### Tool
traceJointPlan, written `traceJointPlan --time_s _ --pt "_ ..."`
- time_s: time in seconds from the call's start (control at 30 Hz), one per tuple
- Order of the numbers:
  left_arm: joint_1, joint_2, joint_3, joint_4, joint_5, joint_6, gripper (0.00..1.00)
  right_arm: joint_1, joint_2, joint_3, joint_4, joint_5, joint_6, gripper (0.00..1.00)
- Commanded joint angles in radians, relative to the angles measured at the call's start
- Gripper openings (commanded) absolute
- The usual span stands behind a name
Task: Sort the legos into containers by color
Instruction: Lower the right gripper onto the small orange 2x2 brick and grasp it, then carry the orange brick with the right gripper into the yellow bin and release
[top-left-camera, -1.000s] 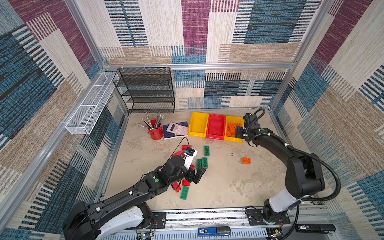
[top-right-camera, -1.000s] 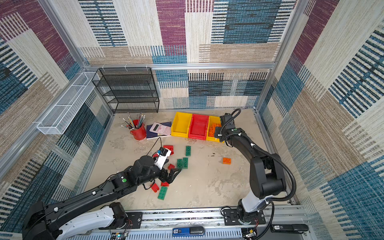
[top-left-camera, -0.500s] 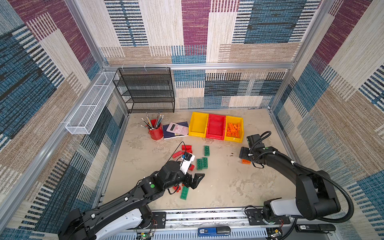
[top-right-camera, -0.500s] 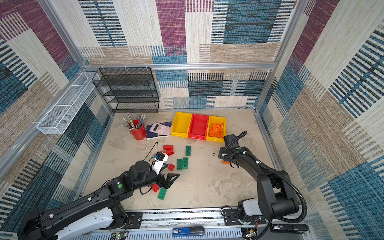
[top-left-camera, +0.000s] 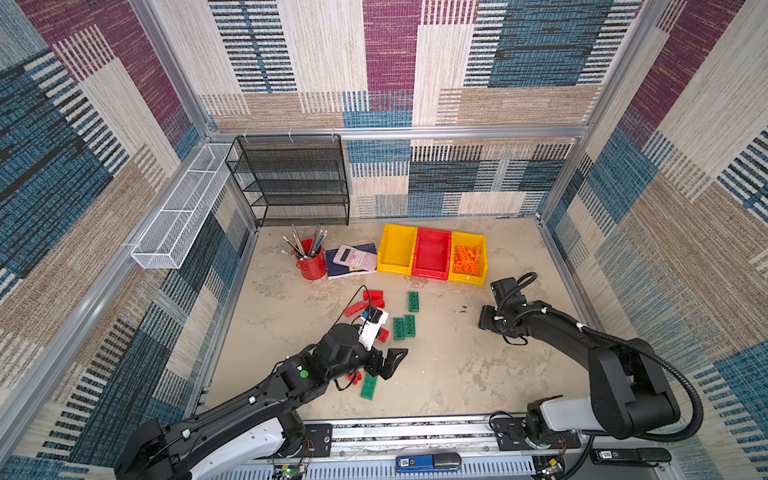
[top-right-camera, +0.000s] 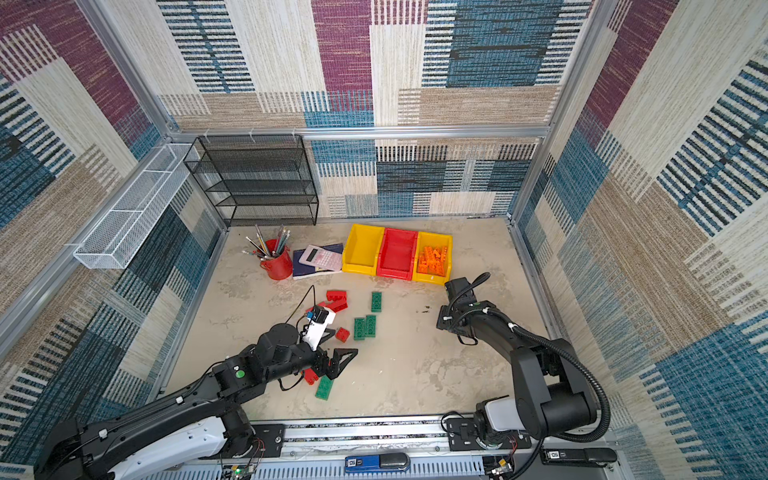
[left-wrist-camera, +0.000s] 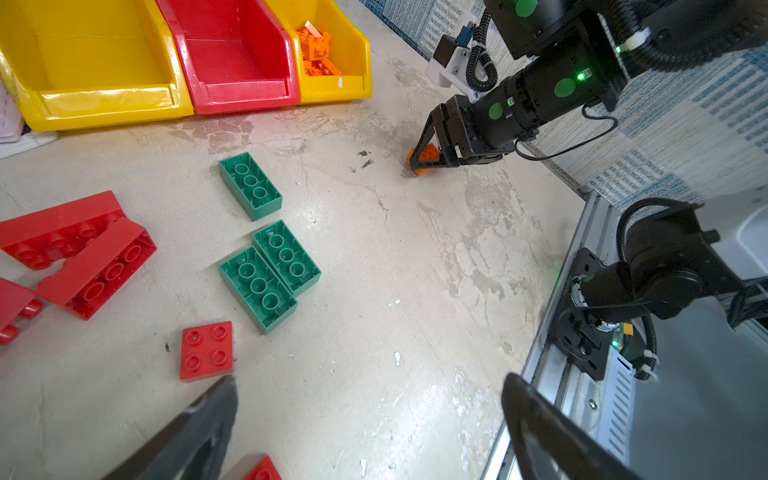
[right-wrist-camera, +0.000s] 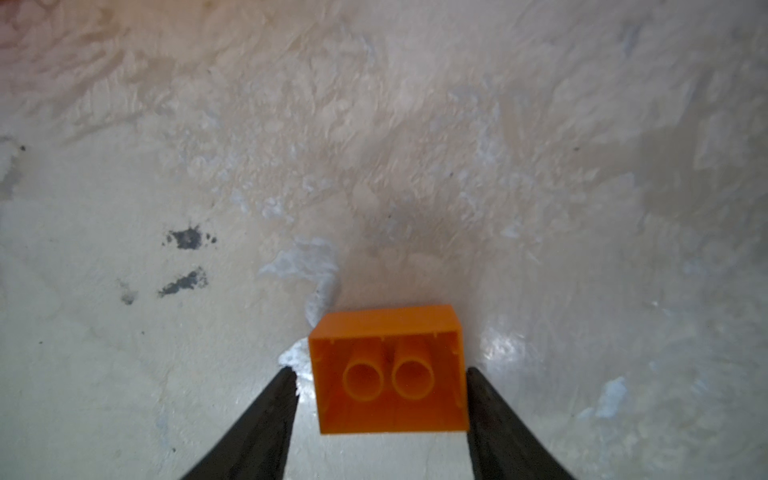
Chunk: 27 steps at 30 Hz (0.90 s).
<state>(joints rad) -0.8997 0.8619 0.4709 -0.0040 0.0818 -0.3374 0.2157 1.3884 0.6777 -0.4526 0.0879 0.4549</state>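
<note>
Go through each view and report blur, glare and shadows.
Right wrist view: the orange brick is soft, probably too near the lens; a glare patch shines on the table beside it, with a dim shadow just beyond it. Left wrist view: green bricks sharp, left gripper blurred at the frame edge. Both top views: sharp, evenly lit, only faint shadows.

Loads of bare beige stone-look tabletop (top-left-camera: 449, 374) between the green studded plastic bricks (top-left-camera: 404, 327) and the black right robot arm (top-left-camera: 557, 328), easy passing there. Left side's cramped though: scattered red studded plastic bricks (top-left-camera: 373, 297), red round pencil cup (top-left-camera: 312, 266) behind.
</note>
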Motion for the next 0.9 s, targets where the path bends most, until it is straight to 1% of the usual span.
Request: traceJointPlan --time_s 0.0,0.13,0.5,0.67,0.77,0.87 --pt "0.0 0.01 -0.002 0.034 -0.013 -0.002 0.99 0.007 0.012 -0.001 0.032 0.011 -0.005 0.58" --pt "0.0 0.014 0.0 0.035 -0.013 -0.005 0.99 0.007 0.017 0.001 0.035 0.023 -0.018 0.58" --pt "0.0 0.034 0.02 0.013 -0.015 -0.004 0.99 0.007 0.041 0.029 0.034 0.062 -0.065 0.62" --pt "0.0 0.052 0.025 0.01 -0.019 -0.005 0.99 0.007 0.033 0.028 0.052 0.051 -0.086 0.63" --pt "0.0 0.074 0.038 0.014 -0.016 -0.005 0.99 0.007 0.042 0.029 0.069 0.031 -0.096 0.62" --pt "-0.001 0.091 0.046 0.019 -0.014 -0.01 0.99 0.007 0.059 0.028 0.085 0.007 -0.106 0.57"
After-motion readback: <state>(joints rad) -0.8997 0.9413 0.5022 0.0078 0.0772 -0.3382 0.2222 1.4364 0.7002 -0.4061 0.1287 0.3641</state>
